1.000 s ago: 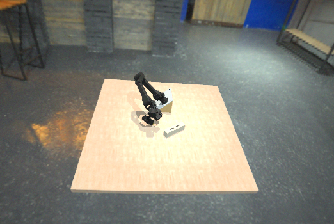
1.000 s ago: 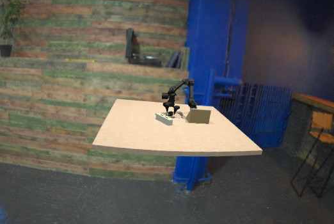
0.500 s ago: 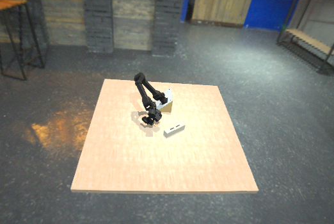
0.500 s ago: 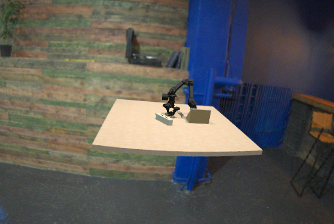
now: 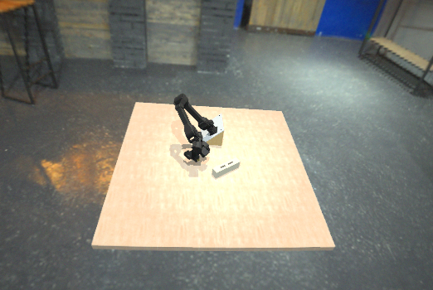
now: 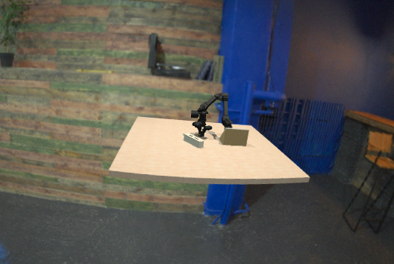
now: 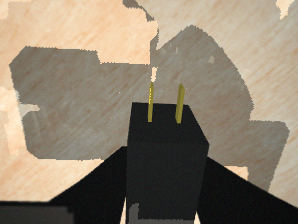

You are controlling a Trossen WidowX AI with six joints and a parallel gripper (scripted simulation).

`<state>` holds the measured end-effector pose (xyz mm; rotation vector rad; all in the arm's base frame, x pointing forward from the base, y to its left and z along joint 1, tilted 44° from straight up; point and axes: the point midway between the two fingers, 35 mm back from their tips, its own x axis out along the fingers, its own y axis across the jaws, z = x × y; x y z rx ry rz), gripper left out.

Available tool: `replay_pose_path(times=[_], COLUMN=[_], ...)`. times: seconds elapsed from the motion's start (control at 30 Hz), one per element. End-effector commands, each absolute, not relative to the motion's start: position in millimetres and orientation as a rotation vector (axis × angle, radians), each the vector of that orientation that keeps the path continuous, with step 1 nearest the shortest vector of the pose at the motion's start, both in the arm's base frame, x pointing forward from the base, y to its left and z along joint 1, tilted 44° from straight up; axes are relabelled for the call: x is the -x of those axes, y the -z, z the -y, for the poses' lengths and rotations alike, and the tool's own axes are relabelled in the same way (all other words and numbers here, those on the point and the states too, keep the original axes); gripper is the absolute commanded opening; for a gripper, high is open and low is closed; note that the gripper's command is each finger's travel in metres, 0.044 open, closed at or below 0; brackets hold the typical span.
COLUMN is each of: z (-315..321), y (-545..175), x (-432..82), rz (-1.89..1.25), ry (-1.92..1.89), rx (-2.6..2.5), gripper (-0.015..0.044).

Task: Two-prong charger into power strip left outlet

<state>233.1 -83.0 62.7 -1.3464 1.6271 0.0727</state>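
Note:
My gripper (image 7: 158,155) is shut on the black two-prong charger (image 7: 166,155), whose two brass prongs (image 7: 165,102) point away from the camera over the shadowed table top. In the top view the gripper (image 5: 192,156) sits low over the table, left of the white power strip (image 5: 226,167). The strip lies flat with its outlets facing up. In the exterior view the gripper (image 6: 201,131) is just behind the power strip (image 6: 193,140). The strip is out of the wrist view.
A tan wedge-shaped box (image 5: 216,135) stands by the arm's base, also seen in the exterior view (image 6: 234,136). The wooden table top (image 5: 211,181) stretches wide around the strip.

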Motion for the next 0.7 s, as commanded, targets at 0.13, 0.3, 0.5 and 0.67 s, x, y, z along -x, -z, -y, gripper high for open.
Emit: replay_pose_path(times=[0.13,0.3,0.5,0.67], z=[67,55,47,44], y=[-78,-91,-101,-96], x=[-231,-227,-222,-223], rz=[-1.623,-1.625,-1.626,-1.623], ry=[-0.075,-0.074,-0.071,-0.069], rx=[1.346,1.349,1.352,1.345], gripper=[0.0,0.0,0.0,0.0])
